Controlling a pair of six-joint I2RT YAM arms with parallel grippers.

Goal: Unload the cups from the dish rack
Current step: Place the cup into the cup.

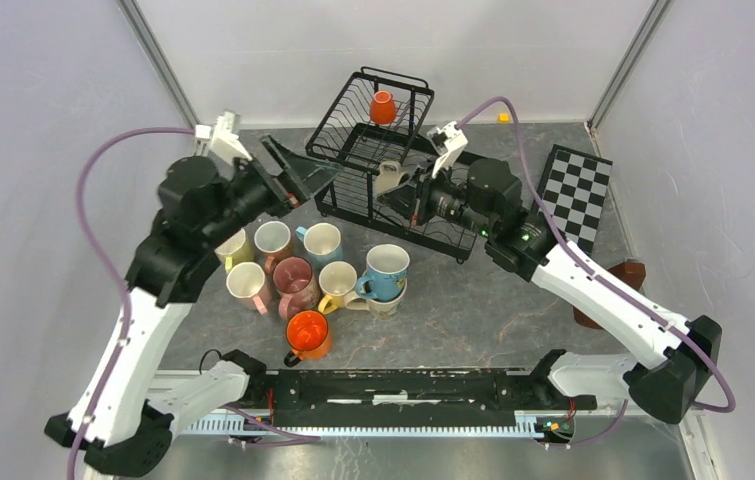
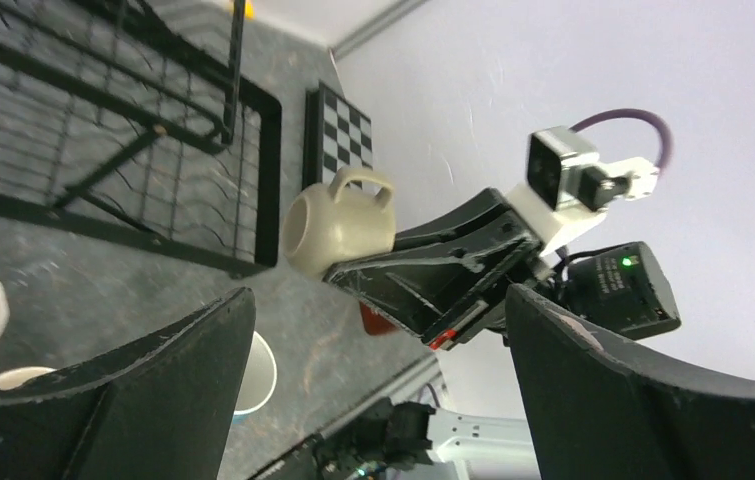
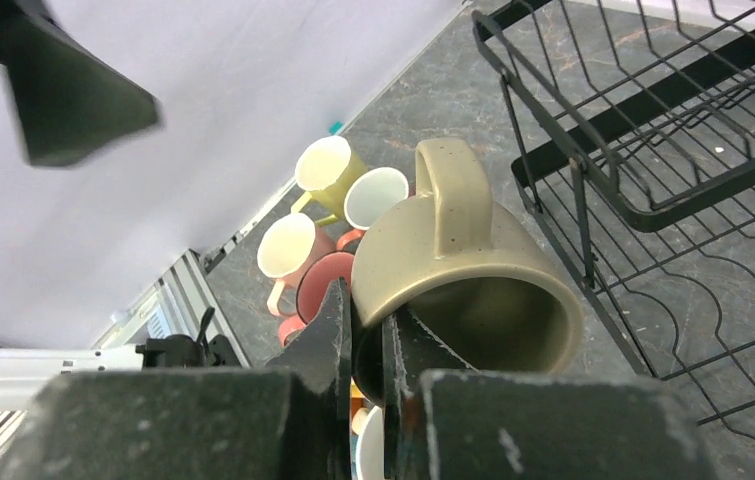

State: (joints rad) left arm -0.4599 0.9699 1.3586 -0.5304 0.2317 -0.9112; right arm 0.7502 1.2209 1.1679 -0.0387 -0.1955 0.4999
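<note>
Dish rack [image 1: 353, 140]: upper basket holds one orange cup [image 1: 382, 107]. Right tool [image 3: 365, 325] pinches beige cup [image 3: 463, 270] wall by the lower tier. Left tool [image 1: 296, 170] spread, empty. Other cups [image 1: 293, 275] clustered on bench [image 1: 473, 320].

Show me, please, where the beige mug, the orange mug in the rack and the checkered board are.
beige mug [image 3: 408, 258]: right wrist view, on its outer wall beside the handle.
orange mug [image 1: 382, 107]: top external view, on its side wall.
checkered board [image 1: 573, 195]: top external view, on the middle of its patterned face.
</note>
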